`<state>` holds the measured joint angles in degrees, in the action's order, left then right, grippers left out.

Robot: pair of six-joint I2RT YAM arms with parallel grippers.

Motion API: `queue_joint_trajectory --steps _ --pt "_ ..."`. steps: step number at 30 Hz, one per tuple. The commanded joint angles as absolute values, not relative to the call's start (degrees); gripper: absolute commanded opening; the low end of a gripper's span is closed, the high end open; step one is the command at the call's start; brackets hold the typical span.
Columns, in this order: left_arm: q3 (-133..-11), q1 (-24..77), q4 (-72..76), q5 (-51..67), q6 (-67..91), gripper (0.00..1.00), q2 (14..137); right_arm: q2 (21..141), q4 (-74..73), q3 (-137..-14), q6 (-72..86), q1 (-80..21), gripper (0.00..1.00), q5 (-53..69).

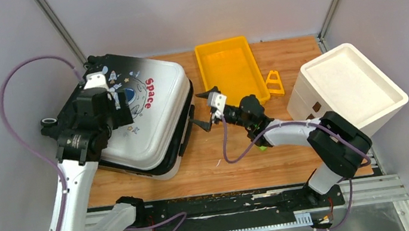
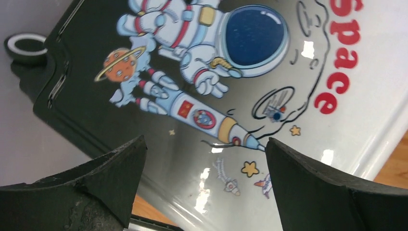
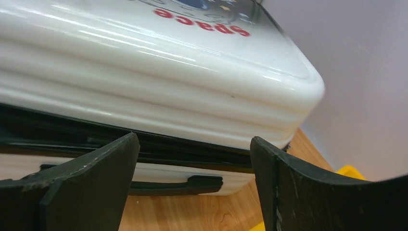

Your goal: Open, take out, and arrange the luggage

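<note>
Here the luggage (image 1: 158, 107) lies flat, long axis left-right, wheels left; left pincer (image 2: 204, 144), right pincer (image 3: 195, 144) both apart

table (image 1: 221, 167): wood | luggage (image 1: 160, 115) left | yellow tray (image 1: 232, 69) rear centre | yellow triangular piece (image 1: 275, 91) beside tray | white foam box (image 1: 348, 80) right

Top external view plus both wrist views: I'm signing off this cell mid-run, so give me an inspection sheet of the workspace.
Surface: wooden table, nothing seen amiss.
Job's things: luggage lying flat, astronaut side up, dark gap along its side seam.
Clutter: yellow tray, yellow triangular piece beside it, white foam box.
Grippers: left gripper above the luggage, jaws open; right gripper facing the seam, jaws open, empty.
Cables: purple cable looping along each arm.
Surroundings: grey walls on three sides.
</note>
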<state>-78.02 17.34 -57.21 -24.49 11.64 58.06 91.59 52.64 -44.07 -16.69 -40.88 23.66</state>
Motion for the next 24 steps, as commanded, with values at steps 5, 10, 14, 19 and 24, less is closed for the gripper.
queue_joint_trajectory --steps 5,10,14,19,24 --pt "-75.0 7.0 -57.4 -23.9 26.9 1.00 53.7 86.4 64.2 -35.9 -35.7 -52.5 0.88 20.2" --pt "-73.8 6.3 -57.7 -26.4 33.1 1.00 51.2 92.5 76.6 -35.0 -41.5 -60.0 0.79 10.3" --pt "-73.3 6.1 -59.0 -29.9 35.8 1.00 50.6 93.6 77.2 -35.8 -32.8 -63.7 0.54 4.4" --pt "-74.1 6.1 -63.8 -37.5 41.3 0.97 51.9 89.1 48.9 -44.5 6.8 -66.0 0.40 -11.2" --pt "-74.7 6.1 -65.0 -38.1 41.9 0.97 52.2 88.3 21.3 -54.0 34.6 -66.0 0.59 -12.3"
